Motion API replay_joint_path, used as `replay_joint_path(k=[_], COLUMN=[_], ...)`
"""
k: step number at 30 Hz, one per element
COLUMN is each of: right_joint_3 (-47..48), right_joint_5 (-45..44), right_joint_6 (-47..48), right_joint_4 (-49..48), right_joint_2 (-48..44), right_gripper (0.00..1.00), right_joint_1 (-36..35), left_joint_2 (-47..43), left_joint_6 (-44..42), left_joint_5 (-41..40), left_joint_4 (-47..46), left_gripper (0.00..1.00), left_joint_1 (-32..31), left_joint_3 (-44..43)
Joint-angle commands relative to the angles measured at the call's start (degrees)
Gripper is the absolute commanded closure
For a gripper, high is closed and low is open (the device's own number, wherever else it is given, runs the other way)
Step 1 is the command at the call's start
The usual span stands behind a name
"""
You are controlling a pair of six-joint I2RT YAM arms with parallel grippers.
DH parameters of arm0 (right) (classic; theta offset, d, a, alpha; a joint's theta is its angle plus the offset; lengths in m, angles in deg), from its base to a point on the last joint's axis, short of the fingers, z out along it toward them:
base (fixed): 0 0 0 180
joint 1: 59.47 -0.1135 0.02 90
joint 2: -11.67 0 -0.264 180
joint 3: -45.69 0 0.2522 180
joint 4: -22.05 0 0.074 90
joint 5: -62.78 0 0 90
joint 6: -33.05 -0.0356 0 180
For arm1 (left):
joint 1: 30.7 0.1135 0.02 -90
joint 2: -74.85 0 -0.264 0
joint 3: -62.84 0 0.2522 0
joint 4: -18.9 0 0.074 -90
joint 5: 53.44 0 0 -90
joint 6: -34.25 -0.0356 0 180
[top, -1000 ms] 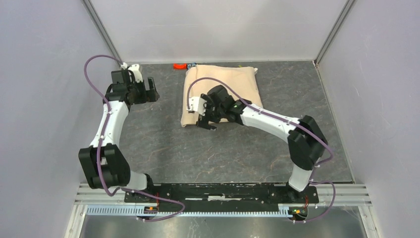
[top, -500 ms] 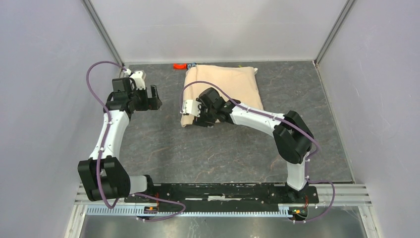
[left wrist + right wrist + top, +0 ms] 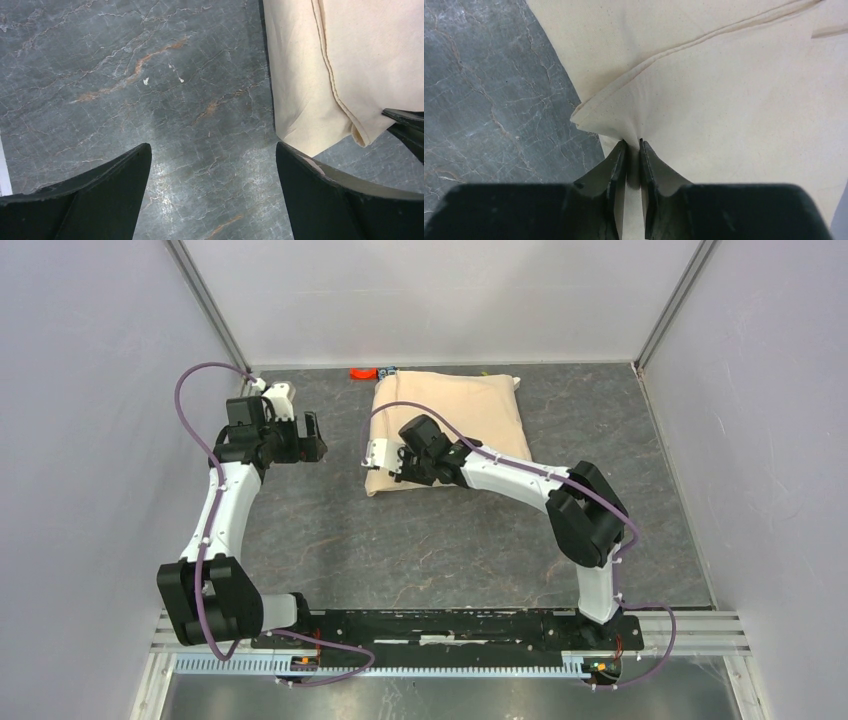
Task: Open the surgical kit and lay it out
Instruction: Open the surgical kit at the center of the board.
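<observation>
The surgical kit lies wrapped in its large beige cloth wrap (image 3: 455, 410) at the back middle of the table; its contents are hidden. At the wrap's near-left corner, my right gripper (image 3: 398, 474) is shut on a raised fold of the cloth. The right wrist view shows the fold (image 3: 634, 125) pinched between the right gripper (image 3: 633, 144) jaws, with the wrap (image 3: 734, 90) spread beyond. My left gripper (image 3: 312, 437) hovers open over bare table left of the wrap. In the left wrist view the left gripper (image 3: 212, 146) holds nothing, and the wrap (image 3: 320, 75) corner lies at the right.
Small orange and black pieces (image 3: 371, 371) lie at the back edge, left of the wrap. Pale enclosure walls close in the dark marbled table (image 3: 400, 540) on three sides. The right gripper's dark fingers (image 3: 407, 127) show at the right edge of the left wrist view.
My right gripper lowered at the wrap's near-left corner and shut on a fold of cloth. The left gripper shifted slightly toward the front and stayed open.
</observation>
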Motion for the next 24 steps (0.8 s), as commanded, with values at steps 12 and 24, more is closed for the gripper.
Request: replay_joint_path(k=[12, 24], right_joint_3=[1.0, -17.1], right_joint_5=[4.7, 8.0], right_joint_6=[-9.3, -13.5], right_joint_4=[-0.3, -4.2], right_joint_2=[-14.4, -39.4], right_gripper=[1.0, 1.0], right_joint_1=[10.2, 38.6], left_joint_2=[-0.7, 4.1], left_joint_6=[-7.3, -9.5], left_joint_5=[4.1, 5.9], left_joint_4=[-3.0, -5.7], left_gripper=[0.0, 0.0], left_joint_1=[-0.2, -8.4], left_joint_3=[-1.7, -7.9])
